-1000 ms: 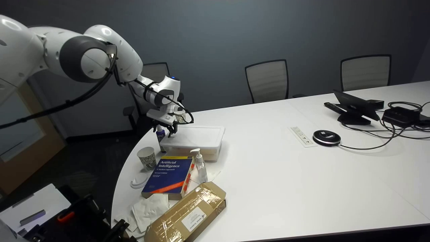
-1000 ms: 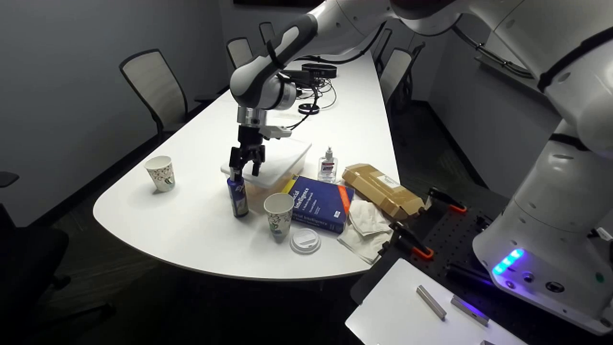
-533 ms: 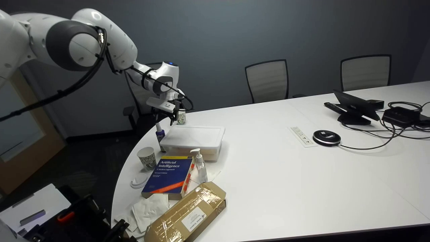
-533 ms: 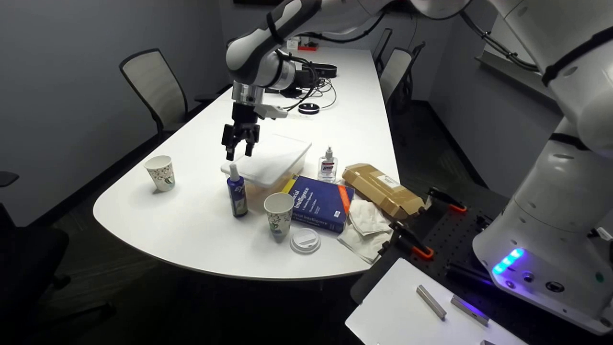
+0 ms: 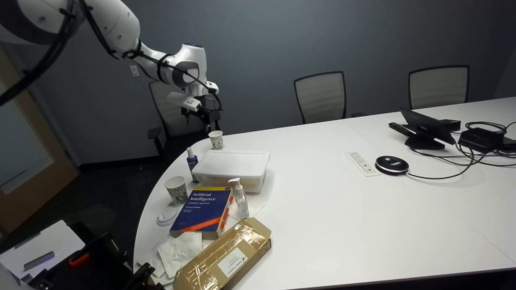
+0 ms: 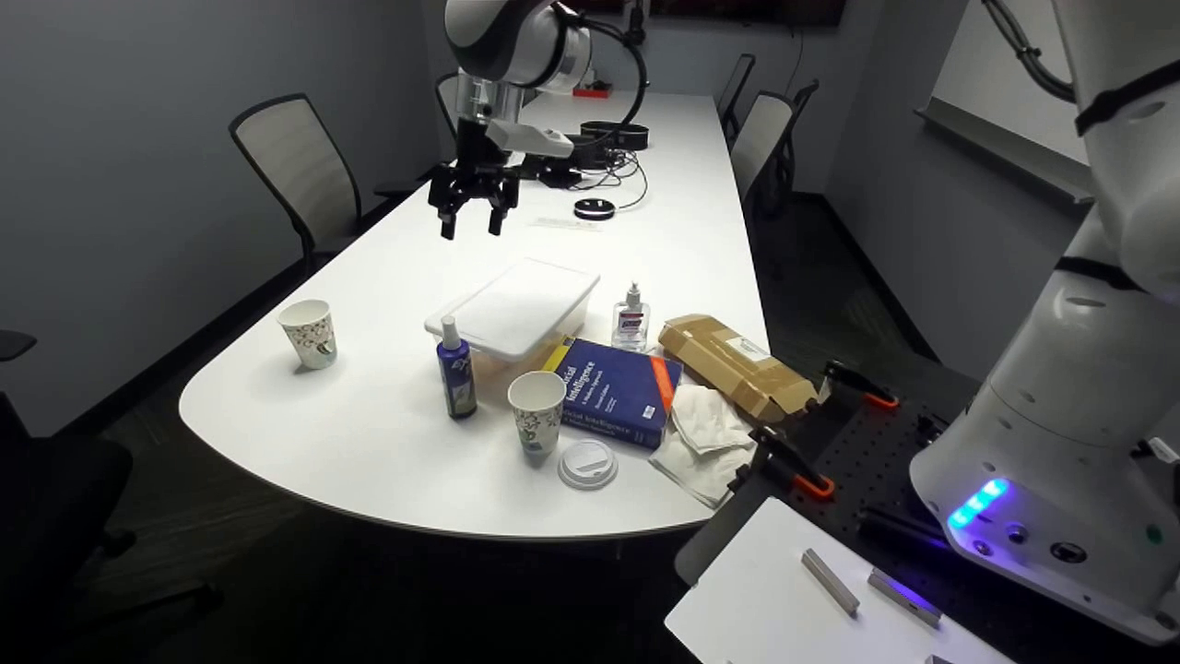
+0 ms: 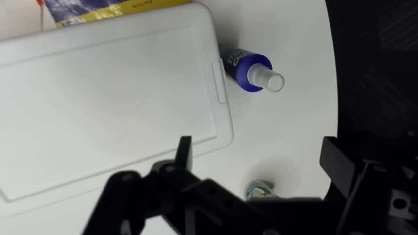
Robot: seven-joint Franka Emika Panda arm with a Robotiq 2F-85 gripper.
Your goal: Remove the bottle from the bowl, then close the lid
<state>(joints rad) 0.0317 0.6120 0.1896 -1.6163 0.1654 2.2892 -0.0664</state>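
Observation:
The white rectangular container (image 5: 252, 184) stands on the table, its lid (image 5: 234, 163) lying flat on top. Whether it is latched cannot be told. The lid fills the left of the wrist view (image 7: 107, 107). No small whitish bottle shows; the container's inside is covered. A blue bottle with a whitish cap (image 6: 456, 378) stands upright beside the container's end, outside it; it also shows in the wrist view (image 7: 249, 70). A clear pump bottle (image 6: 631, 323) stands at the container's other side. My gripper (image 6: 472, 226) is open and empty, well above the table, its fingers wide apart in the wrist view (image 7: 256, 143).
A patterned paper cup (image 5: 216, 139) stands near the far edge, partly seen below my fingers (image 7: 261, 191). Another cup (image 6: 536, 415), a cup lid (image 6: 587, 463), a blue book (image 6: 613, 387), napkins (image 6: 705, 433) and a cardboard box (image 6: 737, 364) lie near the container.
My gripper has risen from around the blue bottle's cap and moved away toward the back. The blue bottle stays standing in the same place. Container and lid have not moved.

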